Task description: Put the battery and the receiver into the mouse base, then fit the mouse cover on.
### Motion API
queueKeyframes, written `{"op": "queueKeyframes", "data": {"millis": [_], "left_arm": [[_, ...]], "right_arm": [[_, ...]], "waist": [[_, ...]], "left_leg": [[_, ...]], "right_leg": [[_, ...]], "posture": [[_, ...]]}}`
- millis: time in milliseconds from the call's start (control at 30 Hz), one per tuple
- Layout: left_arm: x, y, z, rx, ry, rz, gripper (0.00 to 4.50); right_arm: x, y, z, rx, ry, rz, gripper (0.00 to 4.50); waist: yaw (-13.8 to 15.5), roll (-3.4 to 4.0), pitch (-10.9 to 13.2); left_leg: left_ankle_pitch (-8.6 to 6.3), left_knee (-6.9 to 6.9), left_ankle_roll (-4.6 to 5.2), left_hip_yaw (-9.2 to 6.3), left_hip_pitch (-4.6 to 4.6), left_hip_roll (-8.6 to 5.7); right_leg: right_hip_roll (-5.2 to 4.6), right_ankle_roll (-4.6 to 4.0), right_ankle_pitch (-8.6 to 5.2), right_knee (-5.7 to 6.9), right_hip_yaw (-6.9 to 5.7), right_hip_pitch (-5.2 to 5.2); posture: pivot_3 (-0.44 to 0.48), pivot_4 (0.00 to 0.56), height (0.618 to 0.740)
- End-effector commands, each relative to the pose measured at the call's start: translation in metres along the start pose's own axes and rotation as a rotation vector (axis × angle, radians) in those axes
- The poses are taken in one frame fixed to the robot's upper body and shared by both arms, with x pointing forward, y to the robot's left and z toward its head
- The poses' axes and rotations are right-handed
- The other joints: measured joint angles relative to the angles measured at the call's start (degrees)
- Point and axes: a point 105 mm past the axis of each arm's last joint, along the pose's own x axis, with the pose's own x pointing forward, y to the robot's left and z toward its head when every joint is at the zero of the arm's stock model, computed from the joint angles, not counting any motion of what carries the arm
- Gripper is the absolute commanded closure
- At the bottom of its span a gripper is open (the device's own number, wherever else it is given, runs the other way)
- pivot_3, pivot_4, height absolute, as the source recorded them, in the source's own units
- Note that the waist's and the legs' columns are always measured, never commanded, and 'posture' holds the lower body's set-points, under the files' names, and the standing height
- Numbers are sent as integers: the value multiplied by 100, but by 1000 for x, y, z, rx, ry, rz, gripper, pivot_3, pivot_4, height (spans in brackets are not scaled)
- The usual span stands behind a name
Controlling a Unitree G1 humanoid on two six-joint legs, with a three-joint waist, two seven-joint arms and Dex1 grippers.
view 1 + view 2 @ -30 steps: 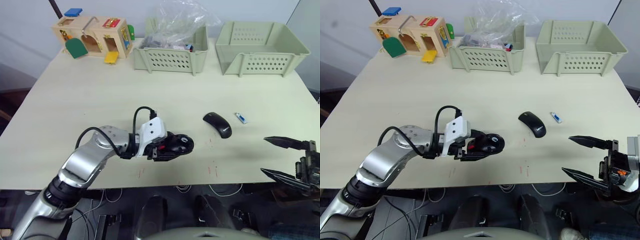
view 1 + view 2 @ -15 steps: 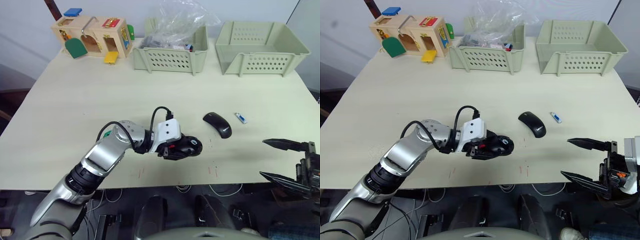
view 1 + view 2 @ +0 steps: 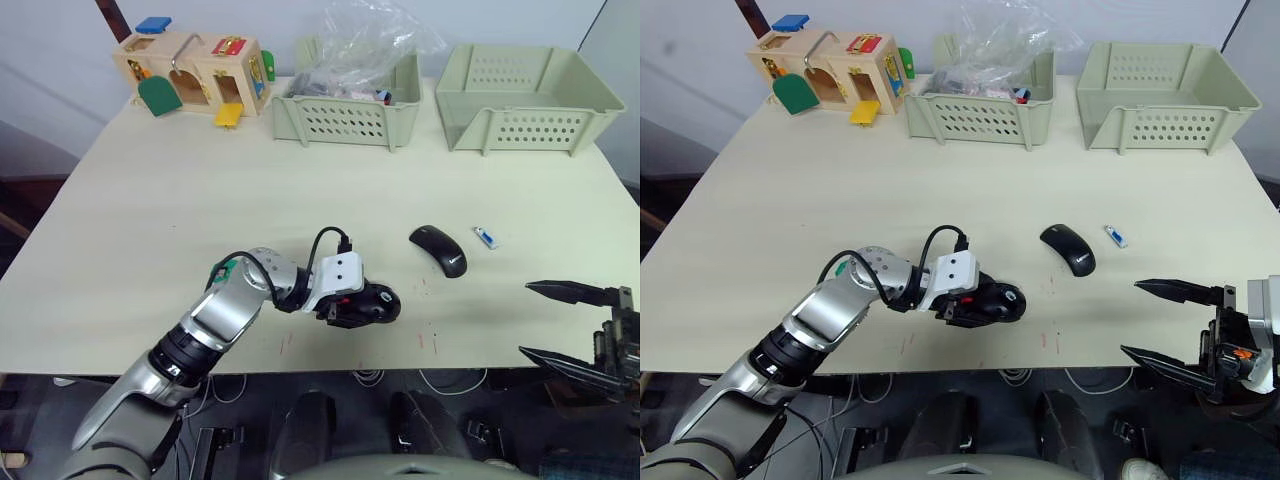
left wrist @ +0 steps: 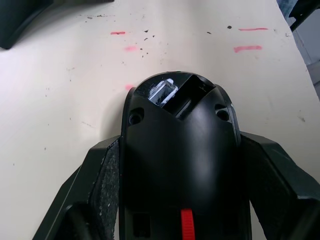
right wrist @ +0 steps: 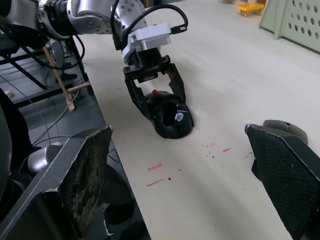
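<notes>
- Your left gripper [image 3: 372, 305] is clamped on the mouse base [image 4: 180, 165], which sits on the table [image 3: 200, 210] near its front edge (fingers flank both sides).
- Your right gripper [image 3: 1168, 322] is spread wide, holding nothing, off the front right corner.
- Mouse cover [image 3: 437, 249] lies right of the base, small blue-and-white piece [image 3: 484, 237] just beyond it.

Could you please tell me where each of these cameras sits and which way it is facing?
Left and right eye views: on the head, looking forward and down over the table; both arms show.
Left wrist view: on the left wrist, looking along the left claw shut on the mouse base.
Right wrist view: on the right wrist, looking between the open right claw across the table.
Shared: the mouse base and the mouse cover.
</notes>
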Motion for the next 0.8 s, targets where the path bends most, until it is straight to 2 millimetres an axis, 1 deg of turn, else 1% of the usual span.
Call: {"op": "queueKeyframes", "data": {"millis": [33,133,233,300,367,467,533,567,633,700,800], "left_arm": [[7,0,-15,-16,48,12,1608],[9,-5,-20,-18,47,9,1608],[10,-8,-21,-16,44,8,1608],[7,-17,-24,-14,41,5,1608],[3,-25,-27,-14,39,4,1608],[2,-29,-29,-15,39,6,1608],[2,-29,-29,-17,39,6,1608],[2,-30,-29,-25,38,2,1608],[2,-30,-31,-45,38,-6,1608],[1,-28,-34,-61,42,-8,1608],[1,-24,-36,-61,52,-6,1608]], "right_arm": [[-1,0,7,-39,-5,-15,0],[1,-6,9,-19,-28,-67,0],[3,-11,10,6,-41,-116,0],[6,-19,7,23,-20,-189,0],[10,-36,-3,65,65,-330,0],[18,-53,-4,121,82,-431,0],[20,-60,-8,137,132,-465,0],[25,-64,-12,166,175,-476,0],[38,-72,-18,141,260,-492,0],[47,-77,-18,153,262,-480,0],[53,-81,-19,176,254,-472,0]], "waist": [[15,11,-10],[22,19,-23],[25,26,-33],[7,31,-43],[-37,27,-51],[-90,24,-66],[-88,25,-67],[-86,25,-68],[-112,24,-69],[-120,19,-71],[-87,16,-72]], "left_leg": [[0,0,0,0,0,0],[0,0,0,0,1,-1],[0,0,0,-1,3,-1],[0,-1,0,-1,4,-1],[0,-3,0,-1,6,0],[0,-13,0,3,13,5],[0,-19,0,5,16,5],[0,-20,0,4,15,5],[0,-25,1,8,17,5],[0,-25,1,8,17,5],[-1,-26,1,3,12,5]], "right_leg": [[0,0,0,0,0,0],[-1,1,1,0,2,1],[-1,1,1,0,4,2],[-1,1,1,0,6,2],[-1,0,0,0,8,2],[3,-2,0,0,14,0],[6,-3,-1,0,16,-1],[6,-3,-1,0,16,-2],[6,-4,-1,-1,19,-3],[6,-3,-1,-2,19,-5],[7,-4,-2,-3,15,-7]], "posture": [[0,150,740],[0,150,740],[0,150,740],[0,150,740],[0,150,740],[0,150,740],[0,150,740],[0,150,740],[0,150,740],[0,150,740],[0,150,740]]}}
